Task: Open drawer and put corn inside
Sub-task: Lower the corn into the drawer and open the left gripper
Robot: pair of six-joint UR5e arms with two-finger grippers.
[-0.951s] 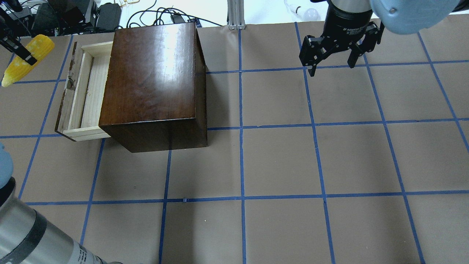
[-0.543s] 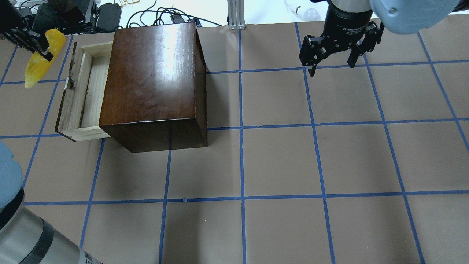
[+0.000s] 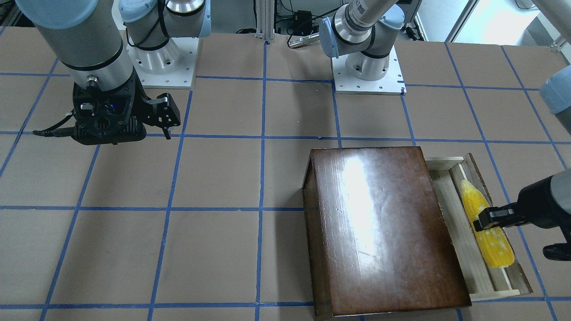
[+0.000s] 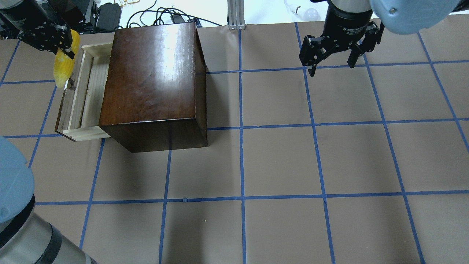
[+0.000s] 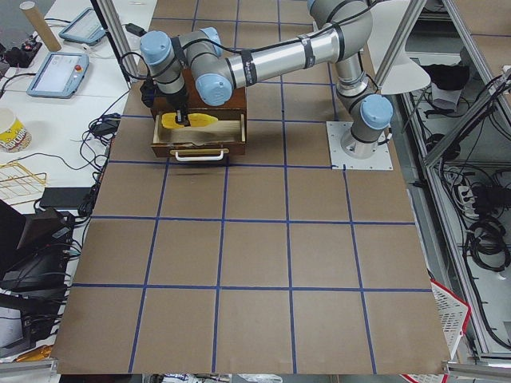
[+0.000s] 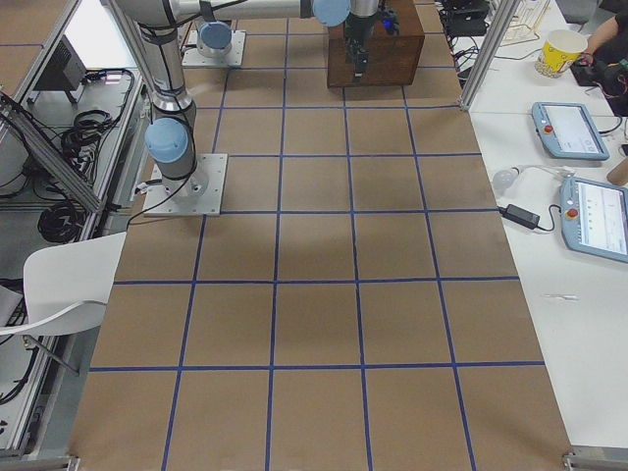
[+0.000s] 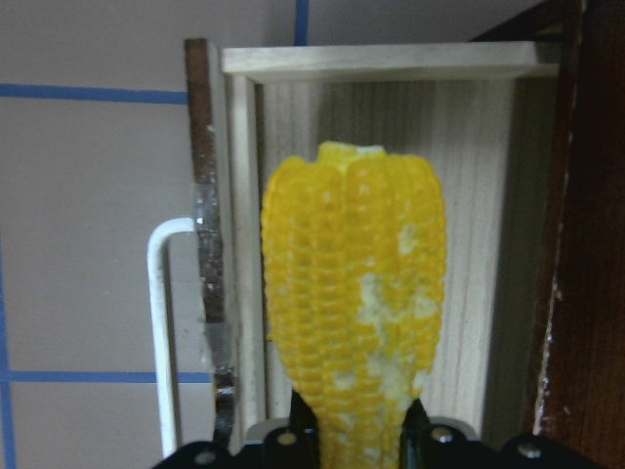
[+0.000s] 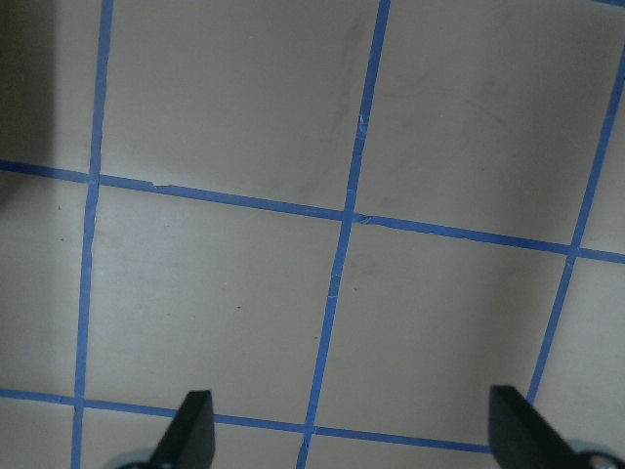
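Note:
The drawer [image 4: 93,88] stands pulled out of the dark-brown cabinet [image 4: 154,73], its pale wood floor bare. My left gripper [image 4: 64,46] is shut on the yellow corn [image 4: 63,68] and holds it lengthwise above the open drawer, near the front panel. In the front-facing view the corn [image 3: 484,227] hangs over the drawer [image 3: 448,200] in the gripper [image 3: 493,219]. In the left wrist view the corn [image 7: 356,322] points along the drawer [image 7: 488,195]. My right gripper [image 4: 331,66] is open and empty, far to the right.
The drawer's white handle [image 7: 156,322] sticks out from the front panel. Cables and boxes [image 4: 106,14] lie past the table's far edge. The right wrist view shows only brown paper with blue tape lines [image 8: 342,215].
My left gripper has carried the corn rightward from just left of the drawer to above the open drawer, and turned it in line with the drawer. The right arm has not moved.

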